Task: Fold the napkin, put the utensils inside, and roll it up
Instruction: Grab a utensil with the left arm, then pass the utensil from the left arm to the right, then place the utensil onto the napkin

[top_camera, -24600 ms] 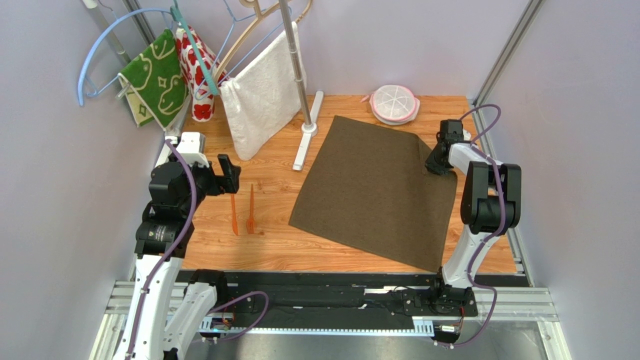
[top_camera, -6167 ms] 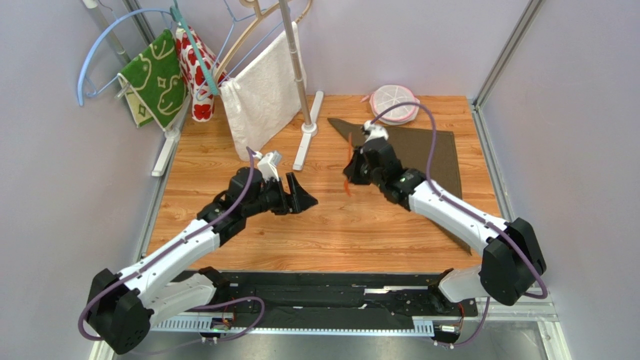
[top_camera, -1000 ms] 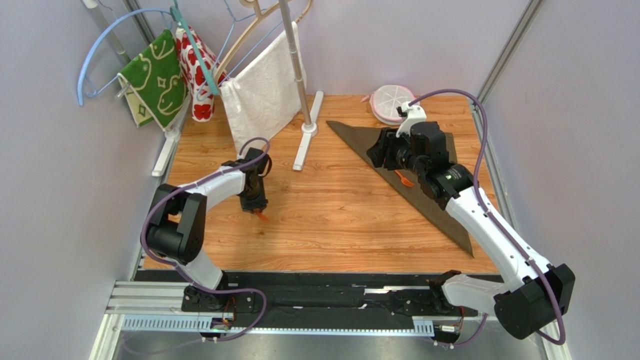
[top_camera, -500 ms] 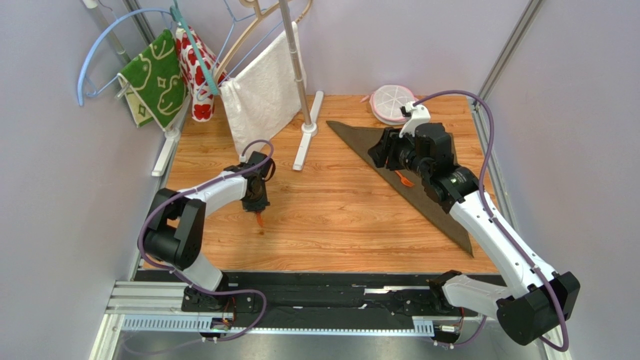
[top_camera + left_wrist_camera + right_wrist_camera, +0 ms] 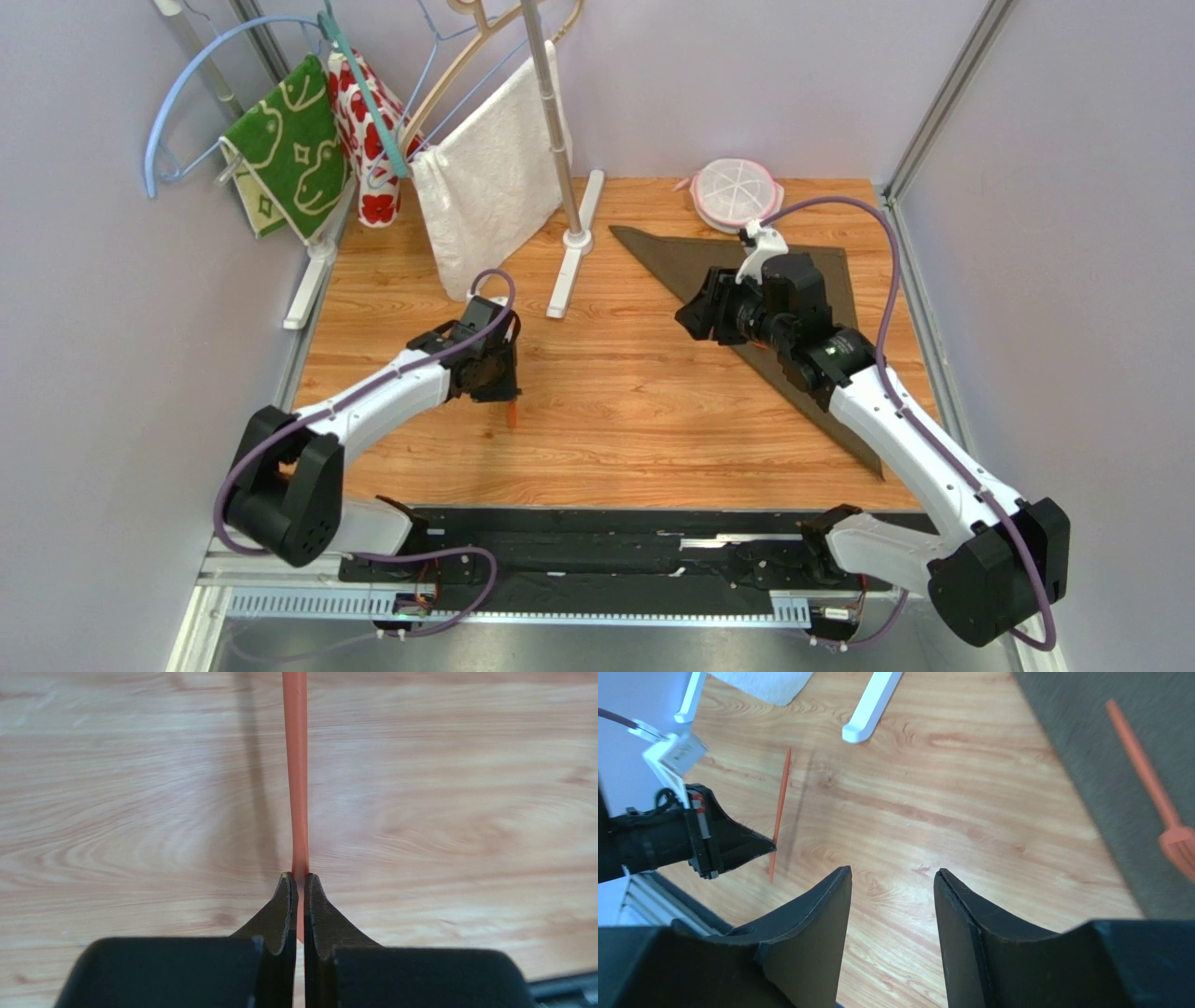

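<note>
The dark brown napkin [image 5: 839,275] lies folded into a triangle at the right of the table, also seen in the right wrist view [image 5: 1088,721]. One orange utensil [image 5: 1143,766], a fork, rests on the napkin. My left gripper [image 5: 299,879] is shut on the thin handle of the other orange utensil [image 5: 295,777], which sticks out past the fingertips over the wood. From above, that left gripper [image 5: 502,388] is left of centre with the utensil [image 5: 514,412] at its tip. My right gripper [image 5: 892,876] stands open over bare wood by the napkin's left edge.
A white towel [image 5: 491,175] hangs on a rack whose white foot [image 5: 575,245] stands at the back. A green cloth [image 5: 288,147] and a red patterned cloth [image 5: 368,140] hang at the back left. A pink-rimmed round container [image 5: 737,193] sits behind the napkin.
My left gripper has closed on the orange utensil and carried it to the right and nearer. The right arm has drawn back a little from the napkin, its jaws now partly open.
</note>
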`<state>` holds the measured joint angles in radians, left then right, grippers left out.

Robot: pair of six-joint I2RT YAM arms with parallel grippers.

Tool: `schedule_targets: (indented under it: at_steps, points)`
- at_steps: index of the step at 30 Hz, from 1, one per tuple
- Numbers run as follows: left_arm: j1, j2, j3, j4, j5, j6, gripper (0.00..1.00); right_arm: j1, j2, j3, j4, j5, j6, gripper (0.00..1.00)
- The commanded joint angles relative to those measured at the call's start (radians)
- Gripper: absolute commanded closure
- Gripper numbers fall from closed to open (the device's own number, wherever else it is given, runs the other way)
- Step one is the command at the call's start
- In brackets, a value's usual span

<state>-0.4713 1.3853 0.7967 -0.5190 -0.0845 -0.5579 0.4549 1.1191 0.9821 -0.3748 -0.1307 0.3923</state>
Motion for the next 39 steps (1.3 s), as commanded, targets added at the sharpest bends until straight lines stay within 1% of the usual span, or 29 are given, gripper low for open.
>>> schedule_targets:
  at_steps: [1, 3, 5, 6, 8, 12, 20, 27, 30, 33, 34, 36, 37, 39]
  points:
    - [-0.05, -0.106, -0.013, 0.132, 0.17, 0.001, 1.0, 0.013, 0.036, -0.097, 0.204, -0.154, 0.193, 0.49]
    - [-0.072, -0.135, -0.019, 0.164, 0.207, -0.013, 1.0, 0.028, 0.076, -0.134, 0.299, -0.179, 0.278, 0.49]
    - [-0.105, -0.153, -0.025, 0.21, 0.242, -0.045, 1.0, 0.048, 0.099, -0.144, 0.347, -0.19, 0.344, 0.5]
    - [-0.115, -0.173, -0.036, 0.232, 0.252, -0.059, 1.0, 0.053, 0.11, -0.157, 0.406, -0.195, 0.359, 0.5]
    - [-0.142, -0.193, -0.053, 0.304, 0.275, -0.112, 1.0, 0.064, 0.142, -0.16, 0.456, -0.205, 0.391, 0.5]
    - [-0.187, -0.201, -0.056, 0.355, 0.279, -0.163, 1.0, 0.094, 0.203, -0.145, 0.51, -0.233, 0.433, 0.5]
    - [-0.243, -0.192, -0.053, 0.413, 0.298, -0.215, 1.0, 0.171, 0.298, -0.109, 0.536, -0.222, 0.433, 0.5]
    - [-0.265, -0.193, -0.059, 0.432, 0.305, -0.229, 1.0, 0.212, 0.315, -0.099, 0.534, -0.211, 0.413, 0.51]
    - [-0.276, -0.198, -0.056, 0.436, 0.305, -0.228, 1.0, 0.222, 0.324, -0.089, 0.525, -0.204, 0.405, 0.53]
    - [-0.283, -0.203, -0.053, 0.436, 0.301, -0.224, 1.0, 0.228, 0.343, -0.088, 0.524, -0.207, 0.405, 0.64]
    - [-0.285, -0.203, -0.054, 0.438, 0.302, -0.224, 1.0, 0.229, 0.346, -0.089, 0.525, -0.201, 0.407, 0.74]
    - [-0.286, -0.204, -0.054, 0.432, 0.305, -0.218, 1.0, 0.229, 0.343, -0.089, 0.522, -0.192, 0.405, 0.88]
    - [-0.286, -0.206, -0.053, 0.427, 0.307, -0.217, 0.99, 0.229, 0.335, -0.086, 0.513, -0.17, 0.399, 1.0]
    - [-0.286, -0.218, -0.045, 0.409, 0.305, -0.203, 0.85, 0.228, 0.328, -0.076, 0.469, -0.146, 0.366, 1.0]
